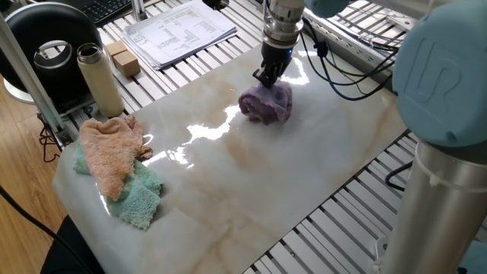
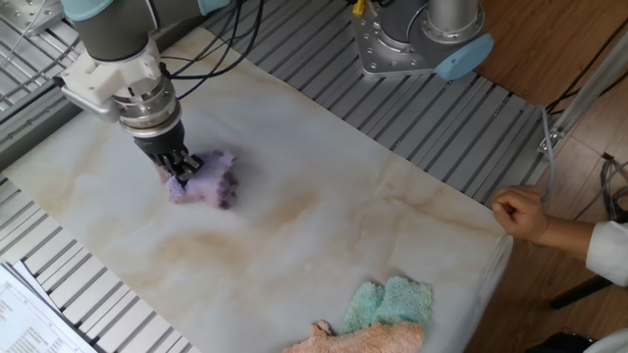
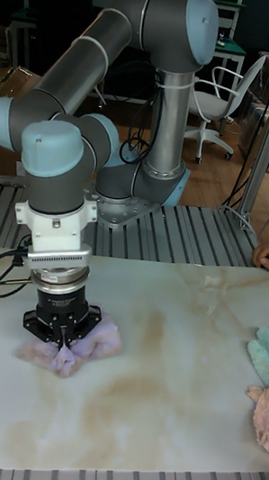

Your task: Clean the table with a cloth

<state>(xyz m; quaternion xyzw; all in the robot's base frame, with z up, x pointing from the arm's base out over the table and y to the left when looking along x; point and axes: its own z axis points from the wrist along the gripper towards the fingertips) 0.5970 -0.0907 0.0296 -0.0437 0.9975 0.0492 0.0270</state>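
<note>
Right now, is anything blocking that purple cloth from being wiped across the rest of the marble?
Nothing visible. The pincer is on the cloth, and the marble beyond it lies bare. The peach cloth and teal cloth sit piled at the far end.

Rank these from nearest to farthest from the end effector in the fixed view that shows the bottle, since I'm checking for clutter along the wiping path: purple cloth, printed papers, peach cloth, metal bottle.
1. Purple cloth, right under the end effector.
2. Printed papers, off the table, behind its far edge.
3. Metal bottle, standing beyond the table's left end.
4. Peach cloth, at the left end atop a teal cloth; nearly as far as the bottle, so this order is loose.
</note>
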